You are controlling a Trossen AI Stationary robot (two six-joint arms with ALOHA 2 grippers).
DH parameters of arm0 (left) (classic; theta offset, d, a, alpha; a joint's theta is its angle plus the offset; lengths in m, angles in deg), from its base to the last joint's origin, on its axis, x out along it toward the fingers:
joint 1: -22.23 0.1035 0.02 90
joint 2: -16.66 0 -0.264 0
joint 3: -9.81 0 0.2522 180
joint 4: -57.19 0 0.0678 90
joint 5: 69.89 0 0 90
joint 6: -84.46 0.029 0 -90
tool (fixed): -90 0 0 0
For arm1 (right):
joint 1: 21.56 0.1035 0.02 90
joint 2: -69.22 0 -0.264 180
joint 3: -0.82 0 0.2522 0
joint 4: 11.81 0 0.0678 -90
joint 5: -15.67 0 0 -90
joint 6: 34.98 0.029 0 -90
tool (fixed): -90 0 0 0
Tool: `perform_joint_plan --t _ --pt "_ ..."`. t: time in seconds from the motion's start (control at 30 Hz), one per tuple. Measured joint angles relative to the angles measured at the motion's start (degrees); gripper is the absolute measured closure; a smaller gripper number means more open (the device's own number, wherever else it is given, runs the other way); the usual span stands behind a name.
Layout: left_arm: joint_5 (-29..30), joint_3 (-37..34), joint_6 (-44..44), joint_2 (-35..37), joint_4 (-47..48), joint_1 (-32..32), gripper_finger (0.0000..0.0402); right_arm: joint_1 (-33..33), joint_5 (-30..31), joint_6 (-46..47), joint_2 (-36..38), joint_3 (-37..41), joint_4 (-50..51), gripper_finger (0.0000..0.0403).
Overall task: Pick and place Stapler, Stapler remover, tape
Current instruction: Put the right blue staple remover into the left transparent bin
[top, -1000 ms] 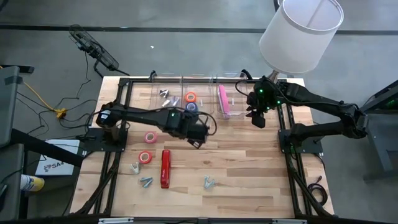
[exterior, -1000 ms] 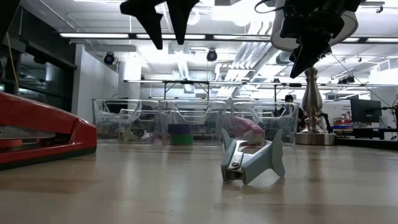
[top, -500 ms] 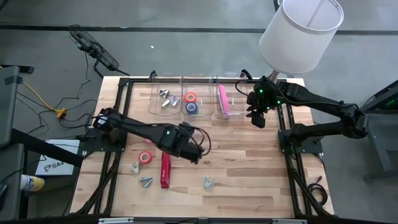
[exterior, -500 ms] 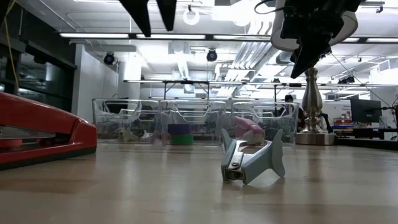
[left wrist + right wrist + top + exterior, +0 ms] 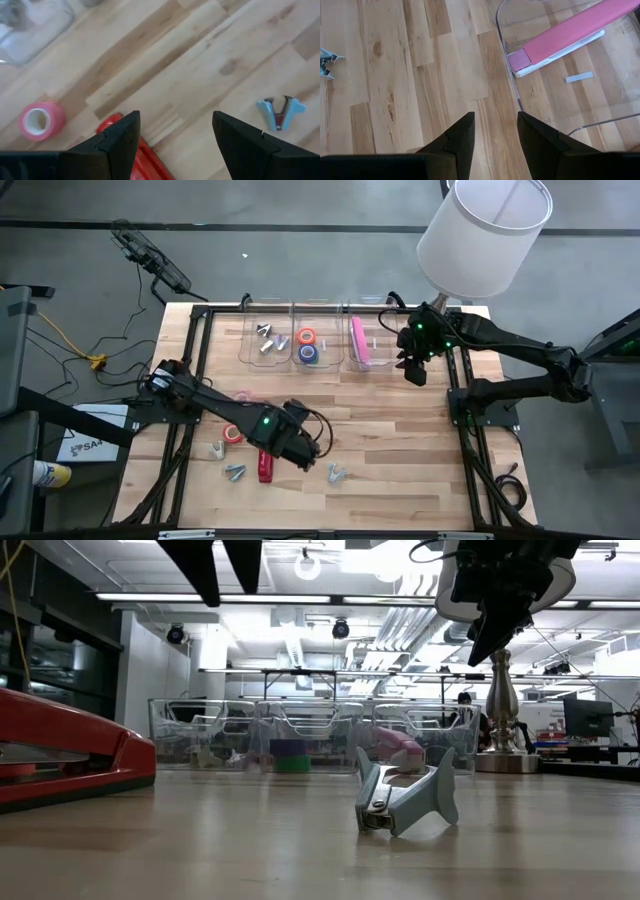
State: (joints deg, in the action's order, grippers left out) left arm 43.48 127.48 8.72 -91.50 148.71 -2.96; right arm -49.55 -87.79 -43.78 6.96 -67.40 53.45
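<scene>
Left gripper point(image 5: 175, 142) hovers over the red stapler point(image 5: 264, 463) lying flat near the front of the counter point(image 5: 400, 430), fingers parted and empty; right gripper point(image 5: 495, 135) waits beside the clear bin point(image 5: 372, 344) holding the pink stapler point(image 5: 570, 35), fingers partly open, holding nothing. The red stapler looks rigid, fairly heavy and smooth-topped, so a hold across its narrow mid-body seems safest. No readable brand or label on it.
</scene>
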Motion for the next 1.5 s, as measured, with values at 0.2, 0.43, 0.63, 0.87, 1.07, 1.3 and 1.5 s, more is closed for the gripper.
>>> perform_joint_plan --t 0.2,0.43,0.63,0.87,1.07,1.3,1.5 --pt "-0.2 -4.3 5.8 0.0 -8.4 -1.6 0.0158 0.0 0.0 0.0 0.0 0.0 0.0 0.0263" --pt "-0.2 -9.9 12.6 0.0 -20.0 -1.5 0.0156 0.0 -0.1 -0.2 0.0 0.0 0.0 0.0263" --pt "1.2 -16.2 18.5 0.0 -34.8 -1.5 0.0116 0.0 -0.2 -2.6 0.0 0.0 0.1 0.0263" --pt "-5.2 -23.3 19.9 0.0 -53.9 -1.5 0.0065 0.0 -0.2 -3.5 0.0 0.0 0.2 0.0263" --pt "-6.7 -25.1 13.3 -0.1 -55.2 -1.9 0.0063 0.0 -0.2 -3.7 0.0 0.0 0.2 0.0263" --pt "-6.0 -25.0 12.0 -1.7 -56.8 -3.5 0.0063 0.0 -0.2 -4.3 0.0 0.0 0.2 0.0263" --pt "-6.4 -25.0 10.0 -4.5 -59.5 -5.2 0.0062 0.0 -0.2 -4.3 0.0 0.0 0.2 0.0263"
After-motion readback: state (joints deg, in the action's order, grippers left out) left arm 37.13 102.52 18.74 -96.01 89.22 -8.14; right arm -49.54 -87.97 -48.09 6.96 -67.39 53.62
